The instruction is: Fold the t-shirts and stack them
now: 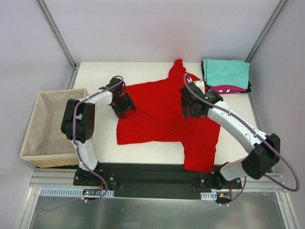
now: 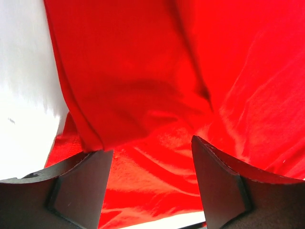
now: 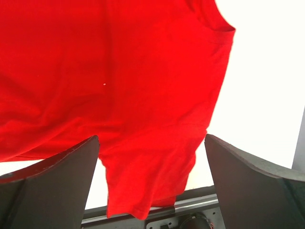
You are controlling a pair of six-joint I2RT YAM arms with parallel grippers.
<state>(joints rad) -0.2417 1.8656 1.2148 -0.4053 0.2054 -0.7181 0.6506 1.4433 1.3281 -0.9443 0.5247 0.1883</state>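
Note:
A bright red t-shirt lies spread on the white table, with one sleeve hanging over the near edge. My left gripper is down at the shirt's left edge, its jaws partly open. Red cloth lies beneath my left gripper, and a raised fold touches its left finger. My right gripper hovers open over the shirt's right part. In the right wrist view the shirt lies flat below my right gripper. At the back right sits a stack of folded t-shirts, teal on top, with magenta and black edges under it.
A wicker basket with beige lining stands off the table's left side. Metal frame posts and grey walls close in the back and sides. The black base rail runs along the near edge.

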